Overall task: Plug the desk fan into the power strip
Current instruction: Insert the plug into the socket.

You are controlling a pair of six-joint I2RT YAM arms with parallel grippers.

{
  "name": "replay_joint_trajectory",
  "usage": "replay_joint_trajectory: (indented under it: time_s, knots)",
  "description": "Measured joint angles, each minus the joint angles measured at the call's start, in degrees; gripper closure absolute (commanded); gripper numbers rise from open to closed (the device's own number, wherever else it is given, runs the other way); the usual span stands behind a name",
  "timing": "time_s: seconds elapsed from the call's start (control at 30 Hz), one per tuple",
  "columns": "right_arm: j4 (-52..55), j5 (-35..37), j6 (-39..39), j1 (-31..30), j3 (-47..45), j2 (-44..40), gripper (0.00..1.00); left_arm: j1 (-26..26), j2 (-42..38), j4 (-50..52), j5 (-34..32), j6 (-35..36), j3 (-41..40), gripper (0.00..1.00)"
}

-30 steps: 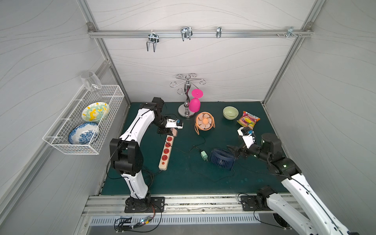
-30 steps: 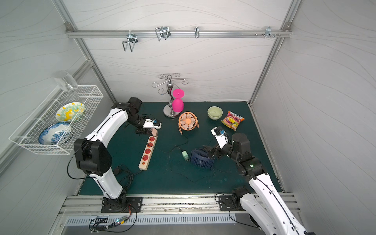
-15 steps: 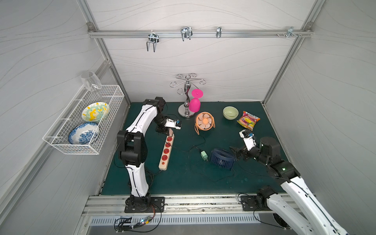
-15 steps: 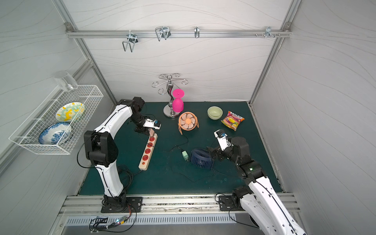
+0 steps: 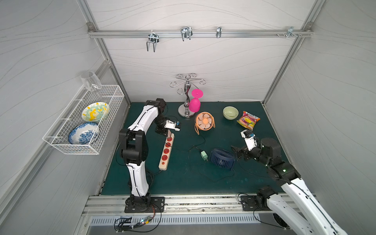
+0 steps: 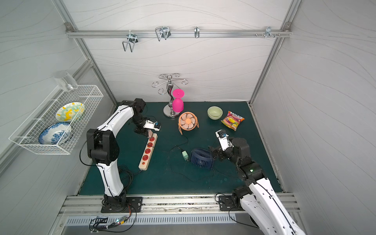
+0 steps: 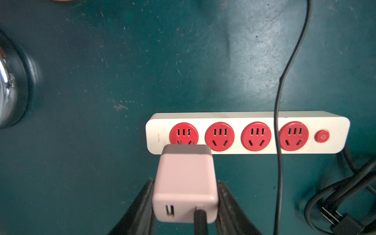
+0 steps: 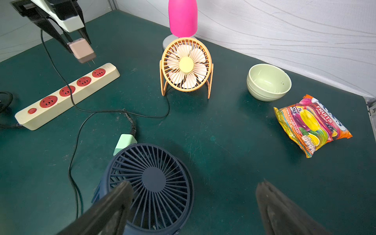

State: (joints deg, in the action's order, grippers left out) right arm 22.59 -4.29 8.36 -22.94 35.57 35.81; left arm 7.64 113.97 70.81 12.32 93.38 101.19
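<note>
- Power strip (image 7: 236,118) lies flat on the green mat (image 7: 122,61), directly under my left gripper (image 7: 185,183). It has four red sockets in a row, and the red button (image 7: 321,136) is at the end away from the gripper.
- My left gripper has its jaws clamped on the two sides of a pink adapter (image 8: 82,50), with the prongs (image 8: 91,62) pointing down.
- In the right wrist view the prongs hang just above the end socket farthest from the button, not inserted.
- A black cable (image 7: 279,162) leaves the adapter, crosses over the strip and runs along the mat to the orange desk fan (image 8: 186,65), which stands upright near the back wall.
- My right gripper (image 8: 194,187) has its jaws spread wide and holds nothing. It is just beside the navy fan (image 8: 150,183); I cannot tell whether they touch.
- A green adapter (image 8: 124,142) lies just beside the navy fan, on the strip's side.
- Further out, a green bowl (image 8: 268,81) and a candy bag (image 8: 311,124) sit to the right of the orange fan in both top views.
</note>
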Motion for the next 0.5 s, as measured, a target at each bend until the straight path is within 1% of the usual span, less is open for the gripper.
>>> replay_joint_trajectory:
  time_s: [0.5]
  knots:
    - [-0.3,0.4,0.0,0.0,-0.1,-0.4,0.01,1.3,1.3,-2.2,-1.0,-1.8,-1.6,1.00]
